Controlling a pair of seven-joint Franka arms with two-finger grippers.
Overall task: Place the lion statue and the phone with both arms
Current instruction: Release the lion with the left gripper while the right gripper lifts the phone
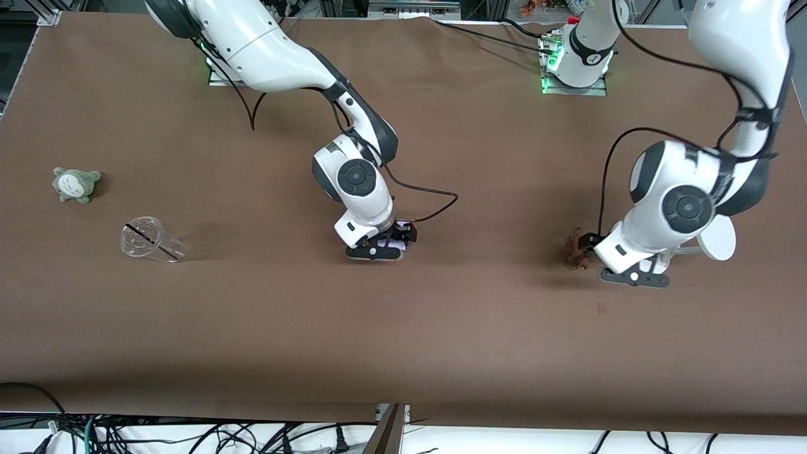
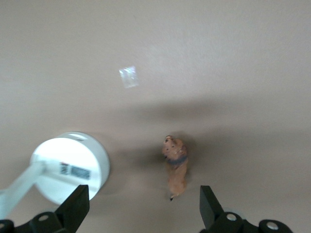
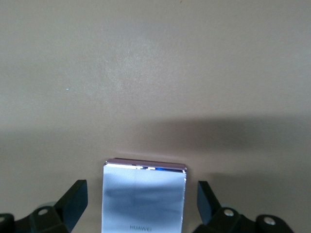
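Lion statue point(image 2: 176, 166) lies on the desk point(image 1: 441, 328) at centre-right of the front frame, well below the left gripper's point(image 2: 143, 208) parted fingers, and the one phone point(image 3: 144, 198) lies mid-frame between the right gripper's point(image 3: 142, 204) spread fingers. Neither is gripped. Descending crookedly, a finger could topple the lion or nudge the phone.
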